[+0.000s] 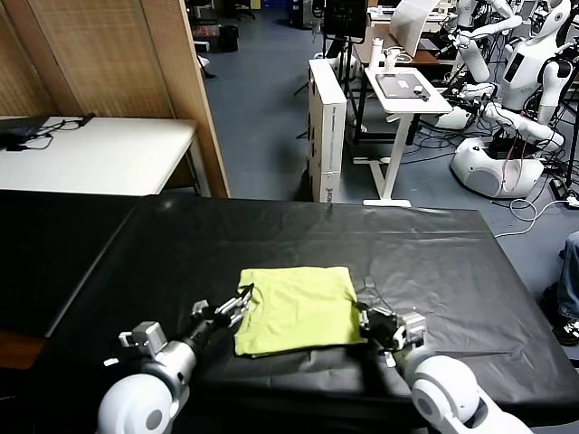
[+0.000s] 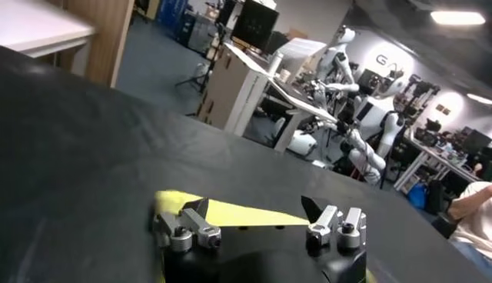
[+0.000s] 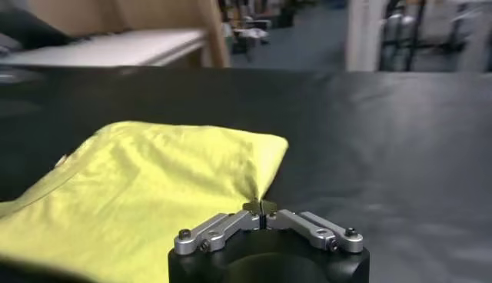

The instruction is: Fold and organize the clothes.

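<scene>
black sheeting covers the table [image 1: 452, 262], a lab floor with a white stand and parked robots lying beyond it. the shirt [image 1: 296, 309] lies near the front edge of the table, between the two arms, already folded down to a compact, roughly square packet with a ribbed neck edge showing at its left side. the right gripper [image 1: 366, 321] sits at the shirt's right edge, low on the cloth; in the right wrist view its fingers [image 3: 231, 224] are pressed together on a small peak of yellow fabric, so it is pinching the shirt's edge at a corner fold. judgement: the pinch is taken at the edge because that is the only place a single layer stack can be lifted without dragging the whole packet. the left gripper [image 1: 228, 312] is at the shirt's left edge by the neck, its fingers [image 2: 192, 229] spread wide, with yellow cloth visible between and beyond them in the left wrist view; whether the pads touch the fabric cannot be told. judgement: it is posed to take the matching hold on the opposite side, so both edges can rise together for a further fold or for moving the packet. risk noted: a one-sided lift with the left side unheld would likely skew or unfold the packet.
</scene>
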Robot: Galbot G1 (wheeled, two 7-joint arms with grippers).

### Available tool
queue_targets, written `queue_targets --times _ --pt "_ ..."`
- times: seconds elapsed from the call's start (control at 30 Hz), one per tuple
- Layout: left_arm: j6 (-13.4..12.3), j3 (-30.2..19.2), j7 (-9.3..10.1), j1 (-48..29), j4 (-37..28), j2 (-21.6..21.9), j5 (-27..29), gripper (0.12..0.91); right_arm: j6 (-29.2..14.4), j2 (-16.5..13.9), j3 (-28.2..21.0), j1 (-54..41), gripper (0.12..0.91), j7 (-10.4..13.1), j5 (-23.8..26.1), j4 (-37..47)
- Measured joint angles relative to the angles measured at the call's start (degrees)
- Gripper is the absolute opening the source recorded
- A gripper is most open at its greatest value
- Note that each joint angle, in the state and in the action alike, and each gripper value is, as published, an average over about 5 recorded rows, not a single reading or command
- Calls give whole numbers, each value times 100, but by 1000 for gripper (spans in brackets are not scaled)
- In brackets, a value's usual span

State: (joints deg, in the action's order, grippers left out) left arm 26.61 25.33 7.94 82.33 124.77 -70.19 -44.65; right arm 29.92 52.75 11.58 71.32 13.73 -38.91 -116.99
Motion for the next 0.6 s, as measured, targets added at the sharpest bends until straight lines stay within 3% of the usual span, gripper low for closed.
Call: queue_targets --times 0.1,0.17,0.3,0.47,0.53,0.6 --pt "-85 0 -3 -15 -17 24 25 907 41 -86 127 14 150 -76 -11 -51" --pt "-159 3 -43 -21 -21 60 98 907 42 -141 196 26 208 -113 -19 -95" --pt "-473 -13 -143 29 -20 161 399 907 -17 -241 350 100 437 -183 -36 -199" --pt "-1027 -53 -90 144 -42 368 602 907 -247 -269 615 289 757 -268 -9 -317" --pt "-1156 -39 -13 203 -42 445 655 907 -382 -244 721 377 848 -281 25 -349" --pt "-1244 -1 54 281 -21 500 709 907 -581 -200 835 482 887 -300 98 -391"
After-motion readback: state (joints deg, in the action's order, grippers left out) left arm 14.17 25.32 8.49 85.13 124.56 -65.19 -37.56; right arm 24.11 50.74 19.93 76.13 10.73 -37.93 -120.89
